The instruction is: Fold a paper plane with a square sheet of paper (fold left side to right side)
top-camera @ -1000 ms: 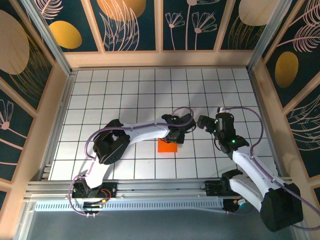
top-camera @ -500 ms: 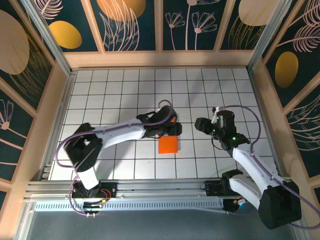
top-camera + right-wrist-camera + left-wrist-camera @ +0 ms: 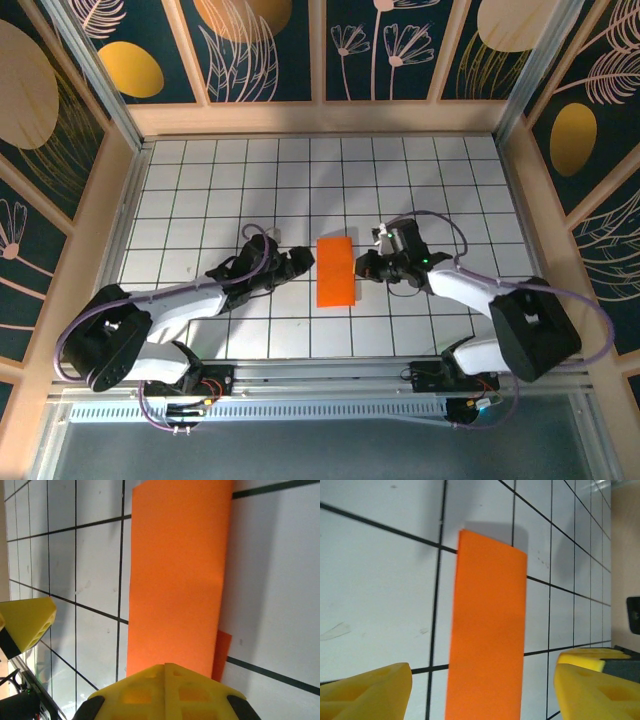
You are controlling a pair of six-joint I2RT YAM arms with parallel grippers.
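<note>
Sheet of paper [image 3: 335, 271] lies folded into a narrow orange rectangle near the middle of the white tiled bench [image 3: 200, 180]. In the top view its long axis runs near to far, away from the arm bases, with the short edges at the near and far ends. It is roughly one tile wide and two tiles long.

In the right wrist view the sheet [image 3: 175, 580] shows a small corner of the lower layer sticking out past one long edge. A shadow falls on the bench along that same edge.

In the left wrist view the sheet [image 3: 487, 640] shows straight long edges and a squared far end.

The left tool [image 3: 303, 262] sits just beside the left long edge. Its yellow fingers [image 3: 365, 692] stand wide apart, one on each side of the sheet, holding nothing.

The right tool [image 3: 362, 268] sits just beside the right long edge. It is closed. Both fingers are together over the sheet's end in its wrist view.

Open tiled surface extends beyond the far short edge to the wooden border [image 3: 320, 118], and outward behind both tools.
</note>
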